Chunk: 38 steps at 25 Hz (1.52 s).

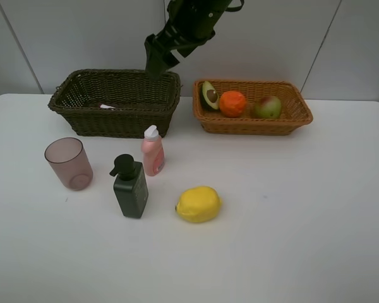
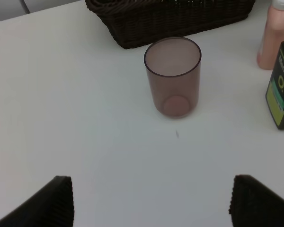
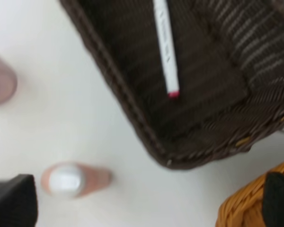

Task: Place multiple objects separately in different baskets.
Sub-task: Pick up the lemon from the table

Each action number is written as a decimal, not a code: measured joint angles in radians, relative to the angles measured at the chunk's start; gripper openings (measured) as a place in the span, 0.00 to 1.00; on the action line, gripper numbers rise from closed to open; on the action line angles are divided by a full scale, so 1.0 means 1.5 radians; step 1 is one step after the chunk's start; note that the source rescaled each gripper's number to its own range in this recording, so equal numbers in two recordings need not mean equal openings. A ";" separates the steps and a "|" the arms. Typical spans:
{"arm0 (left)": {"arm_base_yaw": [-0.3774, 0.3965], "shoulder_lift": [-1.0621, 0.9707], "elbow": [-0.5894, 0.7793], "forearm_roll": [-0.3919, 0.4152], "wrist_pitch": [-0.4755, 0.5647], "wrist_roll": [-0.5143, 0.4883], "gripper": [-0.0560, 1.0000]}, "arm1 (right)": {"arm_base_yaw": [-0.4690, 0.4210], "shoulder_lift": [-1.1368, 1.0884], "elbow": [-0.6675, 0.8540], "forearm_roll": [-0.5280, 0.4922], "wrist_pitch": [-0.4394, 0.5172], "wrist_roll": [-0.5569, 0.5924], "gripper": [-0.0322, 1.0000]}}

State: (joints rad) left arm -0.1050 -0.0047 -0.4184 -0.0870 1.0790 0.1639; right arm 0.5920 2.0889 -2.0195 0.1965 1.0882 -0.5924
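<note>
So here's where we're at, working down from the big stuff: the white table (image 1: 290,221) has the two baskets side by side along its back edge. The dark basket (image 1: 114,120) is on the left and the tan basket (image 1: 252,124) on the right. The right gripper (image 3: 142,203) has reached across and hangs over the dark basket with its fingers spread wide and nothing between them. We reckon the split is fruit versus everything else, since the tan one holds only fruit. Out front, the pump bottle (image 1: 131,189) stands upright with its nozzle pointing toward the cup (image 1: 69,164). The cup sits mouth-up, well apart from the dark basket. The left gripper (image 2: 151,203) is well above the table with its fingers wide apart and empty, and the cup is squarely ahead of the gap. To us that looks like a lineup for a grab. The lemon (image 1: 199,204) lies on its side near the bottle, long axis running left-right across the table. It's probably headed for the tan basket, where the mango (image 1: 268,106), orange (image 1: 232,103) and avocado (image 1: 210,95) sit in a row, the avocado cut face out. The pink bottle (image 1: 153,153) stands just in front of the dark basket. Smallest is the marker (image 3: 165,47), flat on the dark basket's floor. The wrist view is blurry, but it seems to lie roughly lengthwise, pink tip toward the tan-basket end.
</note>
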 joint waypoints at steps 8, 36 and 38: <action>0.000 0.000 0.000 0.000 0.000 0.000 0.89 | 0.000 -0.002 0.011 0.005 0.082 -0.094 1.00; 0.000 0.000 0.000 0.000 0.000 0.000 0.89 | 0.007 -0.095 0.469 0.024 -0.078 -0.253 1.00; 0.000 0.000 0.000 0.000 0.000 0.000 0.89 | 0.017 -0.095 0.492 0.025 -0.103 -0.257 1.00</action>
State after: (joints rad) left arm -0.1050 -0.0047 -0.4184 -0.0870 1.0790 0.1639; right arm 0.6180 1.9461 -1.2821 0.2343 0.9335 -0.9776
